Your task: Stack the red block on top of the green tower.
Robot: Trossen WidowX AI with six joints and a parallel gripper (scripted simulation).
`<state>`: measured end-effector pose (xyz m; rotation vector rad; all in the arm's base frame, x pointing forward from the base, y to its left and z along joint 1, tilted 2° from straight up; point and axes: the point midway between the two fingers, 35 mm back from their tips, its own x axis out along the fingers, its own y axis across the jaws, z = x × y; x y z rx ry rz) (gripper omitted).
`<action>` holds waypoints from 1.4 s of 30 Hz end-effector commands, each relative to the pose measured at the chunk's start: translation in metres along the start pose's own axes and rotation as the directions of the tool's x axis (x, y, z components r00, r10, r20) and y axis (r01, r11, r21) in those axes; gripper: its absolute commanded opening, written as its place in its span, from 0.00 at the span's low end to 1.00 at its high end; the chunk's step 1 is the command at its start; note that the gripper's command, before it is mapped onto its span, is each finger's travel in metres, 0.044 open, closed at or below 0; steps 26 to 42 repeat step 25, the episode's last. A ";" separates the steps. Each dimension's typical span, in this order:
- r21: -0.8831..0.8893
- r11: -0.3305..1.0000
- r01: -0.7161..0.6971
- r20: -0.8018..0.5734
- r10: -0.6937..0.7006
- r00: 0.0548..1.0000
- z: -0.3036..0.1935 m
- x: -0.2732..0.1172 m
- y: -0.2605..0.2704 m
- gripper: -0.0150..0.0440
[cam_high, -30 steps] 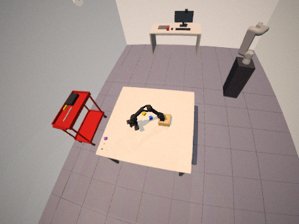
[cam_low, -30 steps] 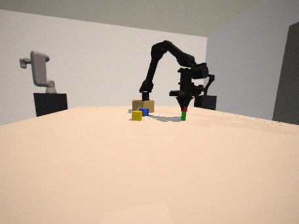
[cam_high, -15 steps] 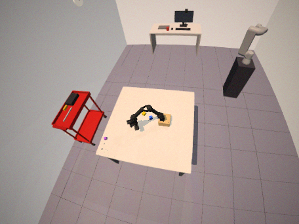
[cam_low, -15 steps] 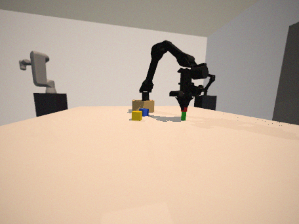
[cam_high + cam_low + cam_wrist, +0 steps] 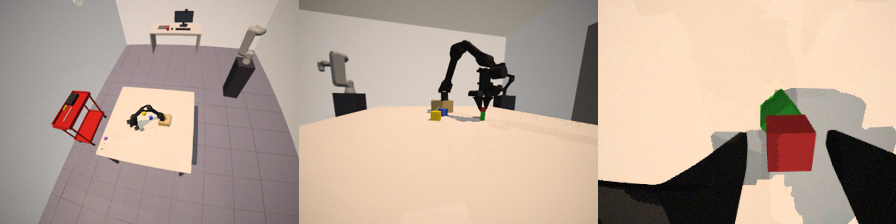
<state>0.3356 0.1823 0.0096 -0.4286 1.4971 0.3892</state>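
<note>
The red block (image 5: pixel 483 109) (image 5: pixel 791 151) sits on top of the green tower (image 5: pixel 482 116) (image 5: pixel 777 107), which stands upright on the table. In the wrist view the green tower shows turned relative to the red block, and part of its top is hidden under it. My gripper (image 5: pixel 484 109) (image 5: pixel 786 138) is open, pointing down, with one finger on each side of the red block and a gap on both sides. In the top view the red block and the green tower are hidden by the arm.
A blue block (image 5: pixel 151 117) (image 5: pixel 442 112) and a yellow block (image 5: pixel 143 113) (image 5: pixel 435 115) lie between the tower and the arm's wooden base (image 5: pixel 164 123) (image 5: pixel 450 106). A purple block (image 5: pixel 105 138) lies near the table's edge.
</note>
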 end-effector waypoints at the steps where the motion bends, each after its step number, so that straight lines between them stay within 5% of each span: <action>1: 0.000 1.000 0.001 -0.001 -0.001 1.000 0.000 0.001 0.000 0.83; 5: 0.000 1.000 0.001 -0.001 -0.001 1.000 0.000 0.001 0.000 1.00; 42: 0.000 1.000 0.001 -0.001 -0.001 1.000 0.000 0.001 0.000 1.00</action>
